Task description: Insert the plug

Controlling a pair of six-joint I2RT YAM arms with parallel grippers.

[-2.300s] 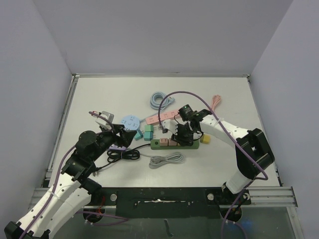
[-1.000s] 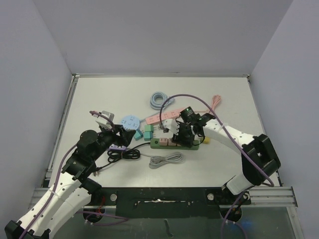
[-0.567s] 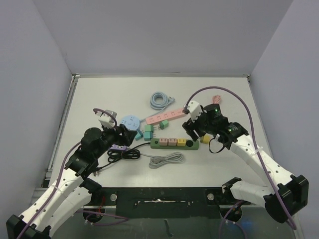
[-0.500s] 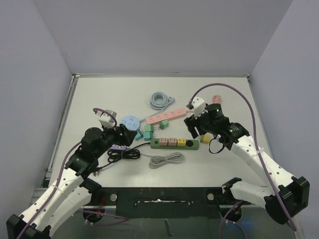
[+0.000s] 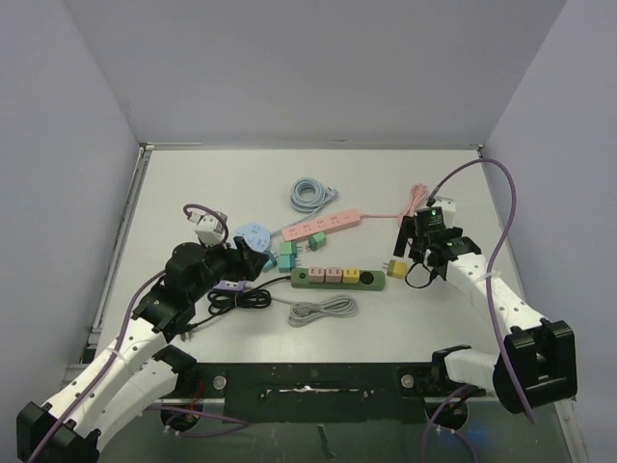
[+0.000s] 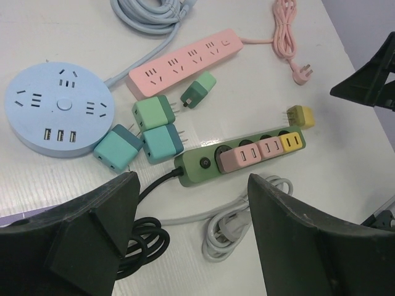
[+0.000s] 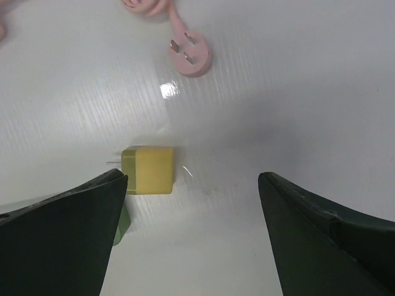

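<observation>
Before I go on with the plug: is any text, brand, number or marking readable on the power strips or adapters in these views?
No text can be read in any view.
Round blue power strip: only socket slots and USB ports show, no lettering.
Pink power strip: no print visible.
Green power strip: no print visible.
Yellow plug: plain faces, no marking.

Both arms out over the table [image 5: 212,183], jaws spread wide on each.
Left arm [image 5: 125,342] angles from the near-left corner toward mid-table, ending in the left gripper [image 5: 249,258]. Right arm [image 5: 492,289] bends along the right edge, right gripper [image 5: 413,257] pointing down.
</observation>
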